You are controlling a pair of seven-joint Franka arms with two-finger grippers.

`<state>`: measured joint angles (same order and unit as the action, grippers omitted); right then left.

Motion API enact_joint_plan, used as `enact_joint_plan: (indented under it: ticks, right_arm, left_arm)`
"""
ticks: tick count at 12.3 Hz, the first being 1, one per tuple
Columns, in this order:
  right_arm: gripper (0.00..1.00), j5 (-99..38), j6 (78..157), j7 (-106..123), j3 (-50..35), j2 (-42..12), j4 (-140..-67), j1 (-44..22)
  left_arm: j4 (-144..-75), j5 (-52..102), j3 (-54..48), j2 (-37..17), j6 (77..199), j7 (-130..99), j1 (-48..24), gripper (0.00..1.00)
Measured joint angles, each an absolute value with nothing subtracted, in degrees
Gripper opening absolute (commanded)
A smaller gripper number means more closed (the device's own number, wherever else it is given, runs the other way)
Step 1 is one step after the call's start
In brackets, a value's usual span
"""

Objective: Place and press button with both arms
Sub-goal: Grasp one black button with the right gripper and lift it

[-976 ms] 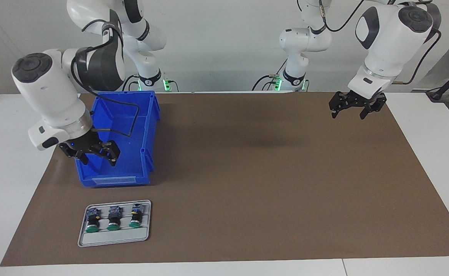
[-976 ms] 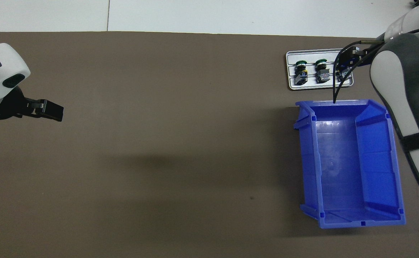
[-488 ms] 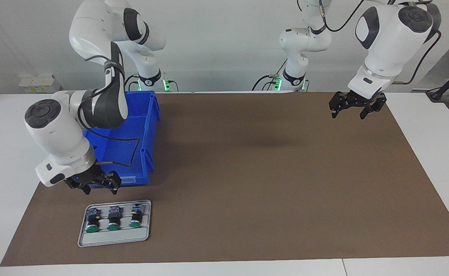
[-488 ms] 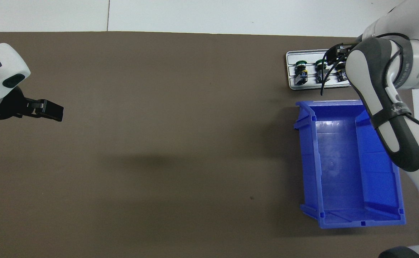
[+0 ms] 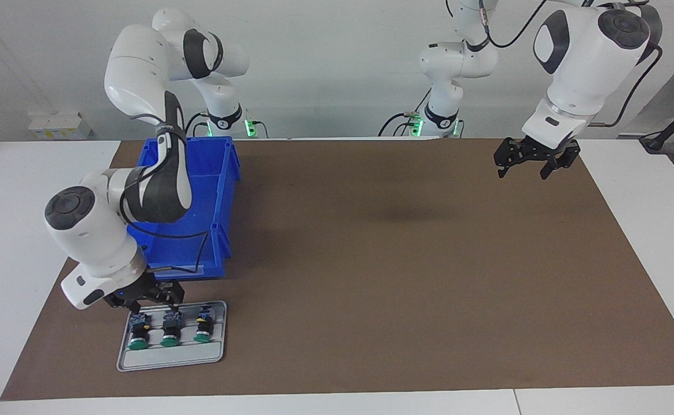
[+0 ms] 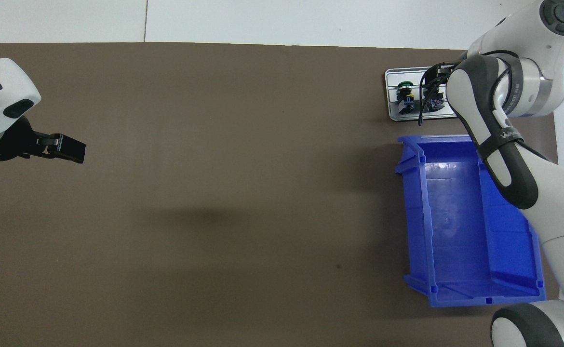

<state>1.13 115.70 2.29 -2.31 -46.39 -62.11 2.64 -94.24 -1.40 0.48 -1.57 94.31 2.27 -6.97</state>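
Note:
Three green-capped buttons lie side by side on a grey tray (image 5: 170,357) at the right arm's end of the table: one (image 5: 137,334), a middle one (image 5: 169,331) and one (image 5: 203,328). My right gripper (image 5: 152,302) hangs open just over the buttons' dark bodies, holding nothing. In the overhead view the right arm covers much of the tray (image 6: 391,91); one button (image 6: 405,91) shows whole there. My left gripper (image 5: 536,160) hangs open and empty above the brown mat at the left arm's end, also seen as the left gripper (image 6: 65,147) from overhead.
An empty blue bin (image 5: 199,190) stands on the mat beside the tray, nearer to the robots, with the right arm reaching over it. The same bin (image 6: 465,217) shows from overhead. A brown mat (image 5: 400,259) covers the table.
My right gripper has swung from above the blue bin out and down to just over the buttons on the tray. The left arm has not moved.

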Motion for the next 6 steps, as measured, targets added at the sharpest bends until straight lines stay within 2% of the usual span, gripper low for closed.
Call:
enact_joint_plan:
  ticks: [6]
  right_arm:
    - [0.85,2.1,120.3,2.7,-2.3,-48.6,-62.6,2.8]
  left_arm:
    - [-94.2,-1.4,0.5,-1.6,94.3,2.3,-7.0,1.0]
